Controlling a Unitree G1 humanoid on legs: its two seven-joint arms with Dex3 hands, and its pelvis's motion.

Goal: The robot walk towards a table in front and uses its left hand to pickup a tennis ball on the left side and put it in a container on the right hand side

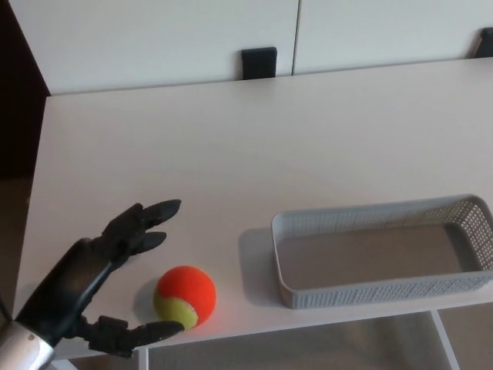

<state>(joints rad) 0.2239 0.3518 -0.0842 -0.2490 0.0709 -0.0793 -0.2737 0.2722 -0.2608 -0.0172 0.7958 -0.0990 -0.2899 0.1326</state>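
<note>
Left hand (86,279), fingers apart, brackets the tennis ball (185,296) at the table's (231,154) 6 o'clock edge, thumb perhaps touching. Container (370,291), long axis 9-to-3, lies at the ball's 3 o'clock; open table toward 12.

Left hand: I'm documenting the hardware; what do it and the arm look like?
The left hand is matt black, with a blocky palm, two thick jointed fingers and a thumb. A silver-grey cuff sits at the wrist. A thin dark cable shows near the wrist; no markings show. The right hand is out of view.
</note>
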